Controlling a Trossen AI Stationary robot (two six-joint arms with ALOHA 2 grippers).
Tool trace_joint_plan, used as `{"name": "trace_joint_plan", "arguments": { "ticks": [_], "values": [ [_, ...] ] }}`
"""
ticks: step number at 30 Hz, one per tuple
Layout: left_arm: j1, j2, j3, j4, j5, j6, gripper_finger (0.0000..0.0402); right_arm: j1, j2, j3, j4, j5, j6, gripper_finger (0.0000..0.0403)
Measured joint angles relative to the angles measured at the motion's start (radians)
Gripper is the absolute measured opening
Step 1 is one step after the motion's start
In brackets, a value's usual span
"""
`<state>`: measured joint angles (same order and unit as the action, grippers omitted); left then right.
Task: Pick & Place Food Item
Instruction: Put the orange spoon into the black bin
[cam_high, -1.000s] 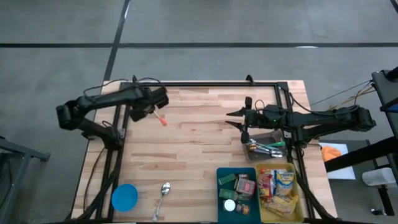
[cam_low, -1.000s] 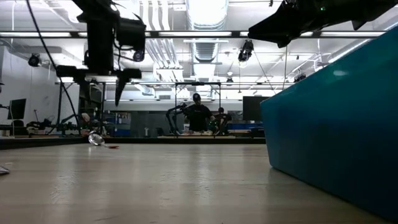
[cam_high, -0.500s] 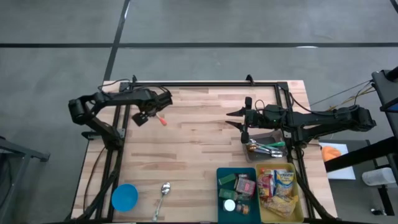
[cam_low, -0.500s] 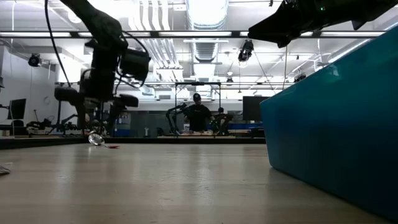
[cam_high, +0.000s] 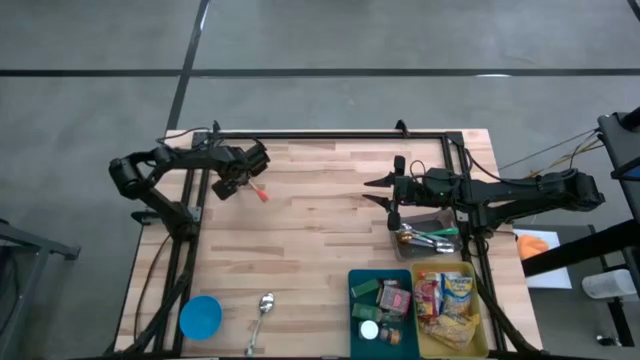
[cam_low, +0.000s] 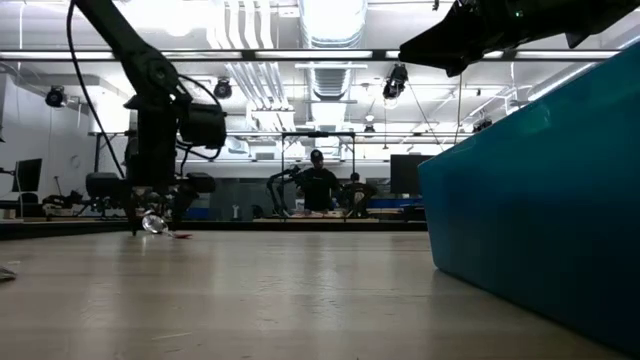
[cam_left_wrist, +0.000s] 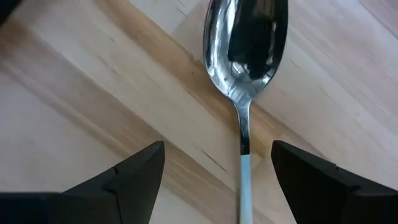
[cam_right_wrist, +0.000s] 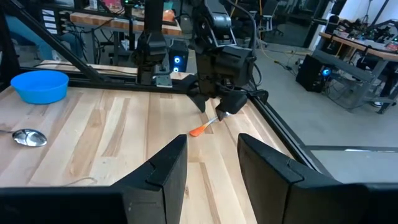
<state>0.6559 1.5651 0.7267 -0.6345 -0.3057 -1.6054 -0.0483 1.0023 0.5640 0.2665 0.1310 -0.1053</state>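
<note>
Dark fingers (cam_left_wrist: 134, 180) of the left gripper (cam_high: 238, 184) are standing wide apart and holding nothing, one to each side of a spoon (cam_left_wrist: 247, 74) lying flat on the wood between them. Its shiny bowl is pointing away from the wrist camera and its thin handle is running back into the gap; in the right wrist view this spoon is showing an orange end (cam_right_wrist: 198, 130) resting on the boards just beside the gripper. The left gripper is hanging low over the far left part of the surface (cam_high: 320, 215), close to the black frame rail, with its arm reaching in from the left edge. Out toward the middle right, the right gripper (cam_high: 376, 192) is hovering above the wood with its fingers (cam_right_wrist: 158, 171) parted by a narrow gap and nothing between them. Just beside it, toward the near side, a grey tray (cam_high: 436, 222) is holding cutlery. Nearer still, a teal bin (cam_high: 356, 288) and a yellow bin (cam_high: 478, 330) are sitting side by side, both filled with packaged food items (cam_high: 445, 297). At the near left, a blue bowl (cam_high: 201, 317) is resting beside a second spoon (cam_high: 264, 307). Beyond the surface, a person (cam_low: 317, 183) is standing in the room.
</note>
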Motion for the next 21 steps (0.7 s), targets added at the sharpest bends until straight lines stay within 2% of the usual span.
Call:
{"name": "trace_joint_plan", "arguments": {
  "ticks": [4,7,21],
  "values": [
    [0.022,-0.001,0.003,0.017,0.015,0.068,0.0290,0.000,0.000,0.000,0.000,0.000,0.000,0.0139],
    [0.024,0.001,0.006,0.035,0.014,0.066,0.0267,0.000,0.000,0.000,0.000,0.000,0.000,0.0139],
    [0.025,0.002,0.004,0.040,0.036,0.069,0.0080,0.000,0.000,0.000,0.000,0.000,0.000,0.0139]
  ]
}}
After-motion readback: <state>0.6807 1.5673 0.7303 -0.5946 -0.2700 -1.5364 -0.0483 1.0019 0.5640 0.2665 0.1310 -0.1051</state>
